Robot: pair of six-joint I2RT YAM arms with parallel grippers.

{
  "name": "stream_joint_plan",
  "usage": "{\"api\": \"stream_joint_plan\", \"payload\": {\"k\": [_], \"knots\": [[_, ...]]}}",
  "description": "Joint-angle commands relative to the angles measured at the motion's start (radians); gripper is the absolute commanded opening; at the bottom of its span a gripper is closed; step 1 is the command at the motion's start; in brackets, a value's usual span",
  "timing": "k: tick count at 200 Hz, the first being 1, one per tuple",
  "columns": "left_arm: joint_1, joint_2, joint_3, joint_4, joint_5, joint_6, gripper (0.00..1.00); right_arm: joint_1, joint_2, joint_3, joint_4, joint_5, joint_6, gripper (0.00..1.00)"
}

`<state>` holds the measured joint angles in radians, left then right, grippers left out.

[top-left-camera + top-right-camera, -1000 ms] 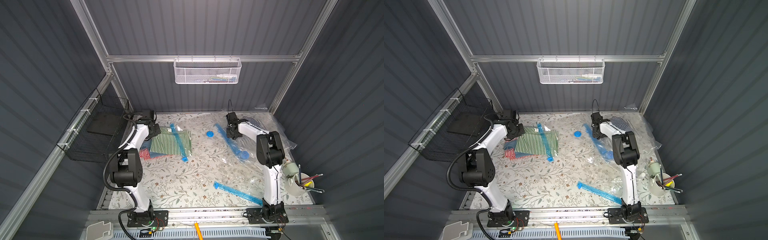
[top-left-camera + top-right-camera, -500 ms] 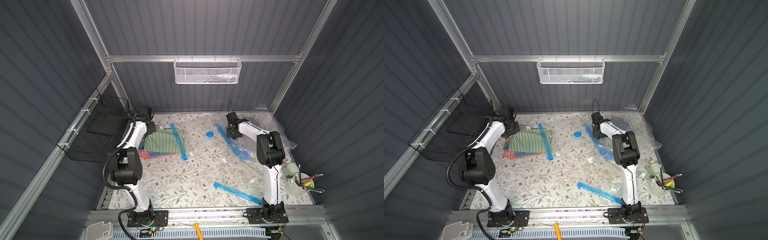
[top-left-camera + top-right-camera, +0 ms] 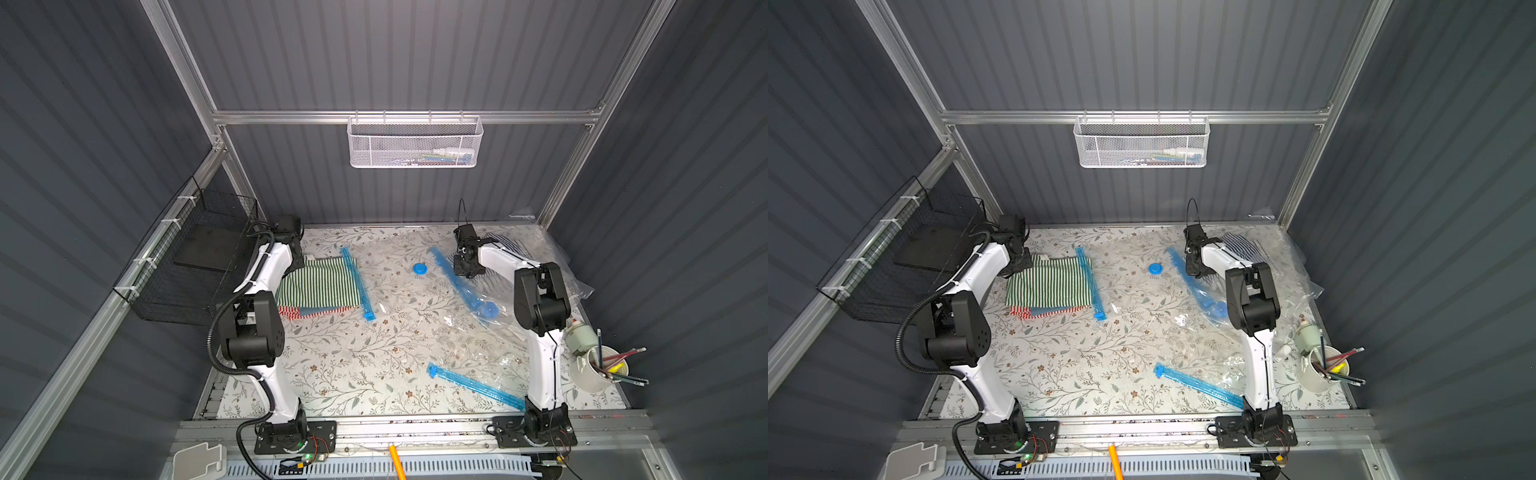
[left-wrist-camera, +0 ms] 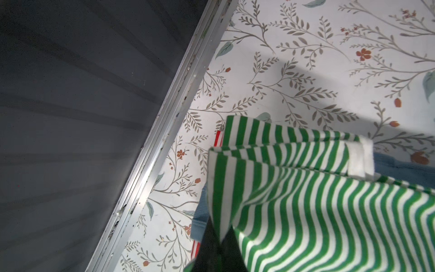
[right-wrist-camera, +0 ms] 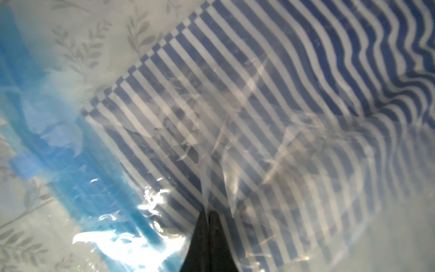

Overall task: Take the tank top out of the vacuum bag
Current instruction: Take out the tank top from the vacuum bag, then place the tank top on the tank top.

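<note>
The green-and-white striped tank top (image 3: 318, 282) (image 3: 1050, 284) lies folded at the back left on red-striped and light blue cloth (image 3: 316, 311). My left gripper (image 3: 297, 257) (image 4: 219, 240) is shut on the top's far-left edge (image 4: 329, 212), close to the side wall. The vacuum bag's blue zip strip (image 3: 357, 282) (image 3: 1091, 282) lies along the top's right edge; its clear film is hard to make out. My right gripper (image 3: 465, 272) (image 5: 209, 213) is shut on the clear film (image 5: 235, 164) of another bag holding blue-striped cloth (image 3: 505, 243).
A blue cap (image 3: 419, 269) lies between the arms. A third zip strip (image 3: 473, 384) lies near the front right. A cup of pencils (image 3: 598, 370) stands at the right edge. A black wire basket (image 3: 195, 257) hangs on the left wall.
My left gripper has dragged the green striped top leftward, towards the side wall, so it no longer reaches past the blue zip strip. The right arm has stayed still.
</note>
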<state>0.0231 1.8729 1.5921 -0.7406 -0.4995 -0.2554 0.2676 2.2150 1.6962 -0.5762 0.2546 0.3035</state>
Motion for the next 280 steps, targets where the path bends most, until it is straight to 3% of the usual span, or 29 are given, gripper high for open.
{"api": "stream_joint_plan", "payload": {"k": [1, 118, 139, 205, 212, 218, 224, 231, 249, 265, 280], "knots": [[0.038, -0.022, 0.011, -0.005, -0.149, -0.027, 0.00, -0.010, 0.007, -0.008, -0.048, -0.011, -0.014, 0.00], [0.037, 0.007, 0.008, -0.023, -0.218, -0.026, 0.00, -0.014, 0.006, 0.001, -0.061, -0.003, -0.010, 0.00], [0.036, 0.031, 0.037, -0.038, -0.143, -0.010, 0.00, -0.014, -0.001, -0.001, -0.058, -0.017, -0.018, 0.00], [0.014, -0.019, 0.048, -0.076, -0.226, -0.022, 0.00, -0.014, -0.098, -0.045, -0.029, -0.054, -0.019, 0.00], [0.012, -0.028, 0.053, -0.076, -0.213, -0.018, 0.11, -0.014, -0.103, -0.041, -0.036, -0.050, -0.020, 0.00], [0.010, -0.035, 0.058, -0.080, -0.200, -0.017, 0.39, -0.014, -0.107, -0.039, -0.040, -0.052, -0.020, 0.01], [0.002, -0.039, 0.061, -0.081, -0.193, -0.015, 0.70, -0.013, -0.112, -0.038, -0.040, -0.055, -0.021, 0.19], [-0.008, -0.045, 0.061, -0.077, -0.194, -0.010, 0.97, -0.013, -0.118, -0.040, -0.040, -0.056, -0.020, 0.37], [-0.023, -0.053, 0.066, -0.073, -0.174, -0.004, 1.00, -0.012, -0.134, -0.044, -0.035, -0.078, -0.025, 0.54], [-0.034, -0.062, 0.068, -0.072, -0.163, -0.006, 1.00, -0.006, -0.151, -0.053, -0.022, -0.094, -0.037, 0.76], [-0.049, -0.074, 0.072, -0.077, -0.172, -0.007, 1.00, 0.003, -0.179, -0.068, -0.001, -0.104, -0.058, 0.84]]}}
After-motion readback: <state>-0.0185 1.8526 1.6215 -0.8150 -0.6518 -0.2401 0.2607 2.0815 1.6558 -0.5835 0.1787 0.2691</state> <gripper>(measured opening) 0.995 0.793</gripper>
